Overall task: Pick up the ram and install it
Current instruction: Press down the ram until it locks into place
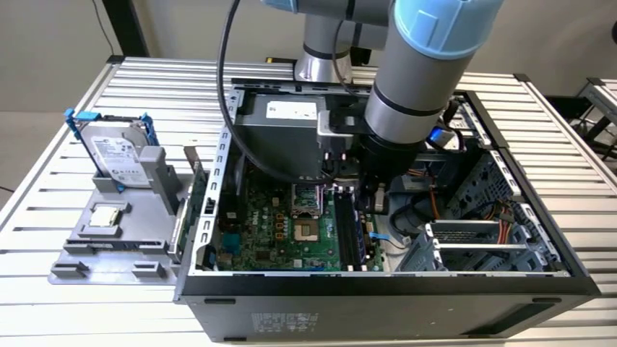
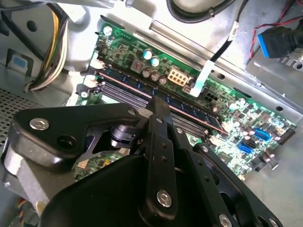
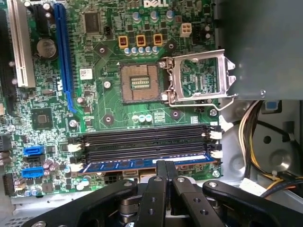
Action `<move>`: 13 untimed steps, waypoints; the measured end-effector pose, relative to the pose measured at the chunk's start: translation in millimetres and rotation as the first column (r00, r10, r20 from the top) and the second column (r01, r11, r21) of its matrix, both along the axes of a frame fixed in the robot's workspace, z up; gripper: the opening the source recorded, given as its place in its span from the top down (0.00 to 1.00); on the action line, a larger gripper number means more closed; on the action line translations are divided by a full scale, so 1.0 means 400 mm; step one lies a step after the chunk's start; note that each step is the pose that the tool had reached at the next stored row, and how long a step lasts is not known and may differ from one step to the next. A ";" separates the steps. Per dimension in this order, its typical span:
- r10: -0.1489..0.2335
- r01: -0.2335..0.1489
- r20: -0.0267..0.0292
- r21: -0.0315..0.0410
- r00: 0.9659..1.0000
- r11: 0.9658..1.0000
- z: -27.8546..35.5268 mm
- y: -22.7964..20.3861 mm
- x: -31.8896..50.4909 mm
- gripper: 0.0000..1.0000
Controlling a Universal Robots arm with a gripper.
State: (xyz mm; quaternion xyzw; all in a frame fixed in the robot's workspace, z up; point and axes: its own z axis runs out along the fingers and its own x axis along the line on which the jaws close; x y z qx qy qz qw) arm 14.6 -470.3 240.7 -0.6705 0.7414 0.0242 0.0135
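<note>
The ram [image 3: 137, 165] is a long dark blue stick standing in the outermost of the motherboard's black slots [image 3: 147, 142], next to the case wall. In the second wrist view the ram [image 2: 194, 111] runs slantwise across the board. My gripper [image 3: 166, 163] is shut, its two black fingers pressed together. Their tips rest on the ram's upper edge near its middle, and nothing is held between them. In the second wrist view the gripper [image 2: 159, 100] meets the stick at the same place. In the exterior view the gripper [image 1: 371, 208] reaches down into the open computer case [image 1: 386, 289].
The open processor socket [image 3: 139, 82] and its raised metal bracket [image 3: 199, 75] lie beyond the slots. Cables [image 3: 253, 137] hang by the case wall. Outside the case, a grey fixture [image 1: 77, 256] holds a hard drive [image 1: 121, 159] and a silver chip [image 1: 106, 217].
</note>
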 end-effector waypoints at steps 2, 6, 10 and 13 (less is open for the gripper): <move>0.002 -0.002 0.000 0.000 1.000 1.000 -0.002 -0.006 0.000 1.00; 0.005 -0.005 0.000 0.000 1.000 1.000 -0.004 -0.017 0.000 1.00; 0.005 -0.005 0.000 0.000 1.000 1.000 -0.004 -0.017 0.001 1.00; 0.005 -0.005 0.000 -0.001 1.000 1.000 -0.011 -0.022 0.001 1.00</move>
